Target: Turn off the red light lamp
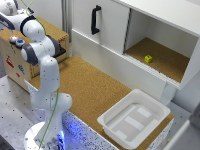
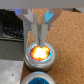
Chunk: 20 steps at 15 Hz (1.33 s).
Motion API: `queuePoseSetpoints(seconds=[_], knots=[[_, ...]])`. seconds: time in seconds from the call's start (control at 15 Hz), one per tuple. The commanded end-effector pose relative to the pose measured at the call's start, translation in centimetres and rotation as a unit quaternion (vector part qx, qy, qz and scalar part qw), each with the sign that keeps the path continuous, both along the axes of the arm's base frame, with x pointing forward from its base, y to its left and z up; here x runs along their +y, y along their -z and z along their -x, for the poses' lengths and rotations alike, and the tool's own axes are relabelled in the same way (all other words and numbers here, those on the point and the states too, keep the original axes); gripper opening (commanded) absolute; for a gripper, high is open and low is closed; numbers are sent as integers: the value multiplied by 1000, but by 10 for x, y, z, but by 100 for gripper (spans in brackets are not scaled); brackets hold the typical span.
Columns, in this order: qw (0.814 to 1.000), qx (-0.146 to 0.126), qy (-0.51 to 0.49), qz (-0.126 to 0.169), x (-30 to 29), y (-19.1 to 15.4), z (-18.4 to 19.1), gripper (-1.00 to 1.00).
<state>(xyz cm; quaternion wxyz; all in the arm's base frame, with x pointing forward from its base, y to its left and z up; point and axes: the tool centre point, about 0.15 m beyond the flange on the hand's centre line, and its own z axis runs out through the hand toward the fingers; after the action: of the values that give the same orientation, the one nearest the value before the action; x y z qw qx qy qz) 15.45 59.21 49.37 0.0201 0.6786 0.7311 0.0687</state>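
In the wrist view the red light lamp (image 2: 40, 52) is a small round lamp with a pale rim. Its top glows bright orange-red. My gripper (image 2: 40, 38) is shut, its two fingertips (image 2: 37, 35) pressed together and pointing at the lamp's top. I cannot tell whether they touch it or hover just over it. A matching blue-topped lamp (image 2: 37, 79) sits right beside the red one. In the exterior view the arm (image 1: 35, 35) bends over to the far upper left, and the two lamps show there on top of a box.
A cardboard box (image 1: 14, 64) stands at the exterior view's left behind the arm. On the cork surface (image 1: 95, 90) sits a white tub (image 1: 112, 120). A white cabinet with a black handle (image 1: 95, 20) has an open shelf holding a small yellow object (image 1: 148, 58).
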Motion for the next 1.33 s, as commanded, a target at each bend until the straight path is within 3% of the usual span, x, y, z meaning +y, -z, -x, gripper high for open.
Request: queuePoseSetpoints(seconds=[0.0, 0.53, 0.67, 0.93, 1.0, 1.27], knots=[[997, 29, -6, 68, 25, 20, -15, -100], [994, 26, -9, 101, 15, 46, -17, -100], [996, 24, 0, 90, 15, 32, -22, -100], [999, 1, 28, 38, 13, -28, -38, -100], [999, -1, 46, 24, 11, -38, -44, 100], [996, -10, 81, 17, 5, -36, -59, 100]])
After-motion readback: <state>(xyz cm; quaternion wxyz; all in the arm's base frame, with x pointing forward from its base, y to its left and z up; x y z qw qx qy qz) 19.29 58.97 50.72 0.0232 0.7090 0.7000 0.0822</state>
